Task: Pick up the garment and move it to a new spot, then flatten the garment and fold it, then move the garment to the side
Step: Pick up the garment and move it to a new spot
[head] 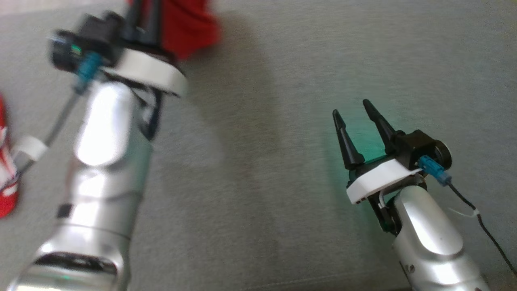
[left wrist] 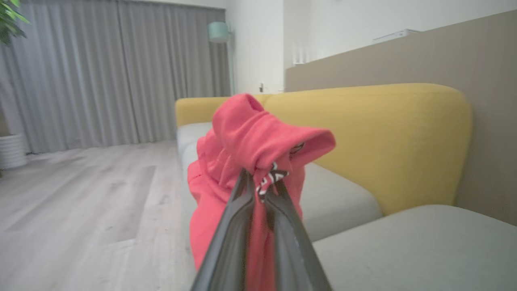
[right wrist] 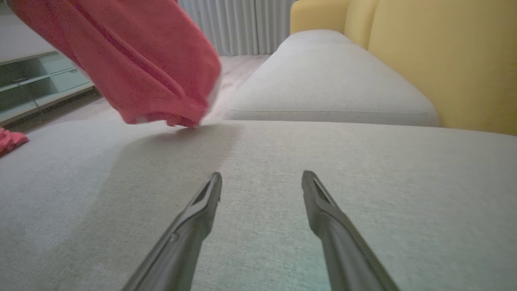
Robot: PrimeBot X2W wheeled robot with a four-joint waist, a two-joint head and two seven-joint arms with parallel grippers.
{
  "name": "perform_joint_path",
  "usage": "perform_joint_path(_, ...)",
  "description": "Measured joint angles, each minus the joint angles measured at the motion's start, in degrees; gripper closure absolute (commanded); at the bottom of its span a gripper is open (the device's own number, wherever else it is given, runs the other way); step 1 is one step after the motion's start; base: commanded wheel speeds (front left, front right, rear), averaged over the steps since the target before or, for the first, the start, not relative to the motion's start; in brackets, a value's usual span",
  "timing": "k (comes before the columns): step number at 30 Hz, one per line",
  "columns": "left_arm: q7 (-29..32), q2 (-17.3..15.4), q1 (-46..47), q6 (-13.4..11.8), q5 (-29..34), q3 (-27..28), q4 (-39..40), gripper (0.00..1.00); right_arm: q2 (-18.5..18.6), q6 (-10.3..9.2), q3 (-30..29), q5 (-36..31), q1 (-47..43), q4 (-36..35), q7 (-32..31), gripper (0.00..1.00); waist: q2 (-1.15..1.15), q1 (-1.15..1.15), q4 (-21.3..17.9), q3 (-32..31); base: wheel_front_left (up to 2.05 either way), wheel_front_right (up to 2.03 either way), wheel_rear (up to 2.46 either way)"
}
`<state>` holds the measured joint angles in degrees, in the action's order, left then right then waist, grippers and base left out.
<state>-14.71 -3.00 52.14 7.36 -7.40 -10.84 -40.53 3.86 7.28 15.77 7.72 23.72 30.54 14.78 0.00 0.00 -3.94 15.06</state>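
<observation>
The garment [left wrist: 250,137] is red with white lettering and hangs bunched from my left gripper [left wrist: 260,180], which is shut on a fold of it. In the head view the same garment [head: 185,24] shows at the top, past my raised, blurred left arm. From the right wrist view its lower edge [right wrist: 133,68] hangs just above the grey cushion. My right gripper [head: 353,111] stands open low over the cushion at the right, fingers [right wrist: 206,198] apart with nothing between them.
The grey sofa seat [head: 262,161] spreads under both arms. A yellow backrest [left wrist: 383,137] runs along one side. Another red piece [head: 6,178] lies at the left edge, also seen as red cloth [right wrist: 10,139]. Wooden floor [left wrist: 80,194] and grey curtains lie beyond.
</observation>
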Motion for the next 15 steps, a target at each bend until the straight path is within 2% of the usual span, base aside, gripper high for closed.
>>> perform_joint_path(5,0.00,1.30,-3.85,0.22,-4.49,-7.82,1.76,1.00,-0.09,0.00,0.34,0.87,-0.09,-0.32,0.00,0.00,0.00,0.00,-4.61,-0.96,0.00,0.00,0.00)
perform_joint_path(8,0.00,1.38,-6.37,0.22,-9.65,-12.26,2.72,1.00,-0.11,0.00,0.44,1.14,-0.54,-0.37,0.00,0.00,0.00,0.00,-6.69,-1.36,0.00,0.00,0.00)
perform_joint_path(10,0.00,1.37,-8.27,-0.11,-12.26,-15.45,3.50,0.62,-0.13,0.00,0.45,1.36,-1.19,-0.40,0.00,0.00,0.00,0.00,-7.60,-1.54,0.00,0.00,0.00)
perform_joint_path(11,0.00,1.38,-9.21,-0.47,-13.08,-16.84,3.77,0.05,-0.12,0.00,0.42,1.36,-1.35,-0.38,0.00,0.00,0.00,0.00,-7.81,-1.62,0.00,0.00,0.00)
perform_joint_path(12,0.00,1.38,-10.15,-1.22,-13.72,-17.74,3.78,0.00,-0.12,0.00,0.37,1.37,-1.42,-0.38,0.00,0.00,0.00,0.00,-7.86,-1.74,0.00,0.00,0.00)
perform_joint_path(15,0.00,1.37,-13.36,-3.98,-14.38,-18.44,3.82,0.00,-0.18,0.00,0.19,1.38,-1.52,-0.51,0.00,0.00,0.00,0.00,-7.58,-2.26,0.00,0.00,0.00)
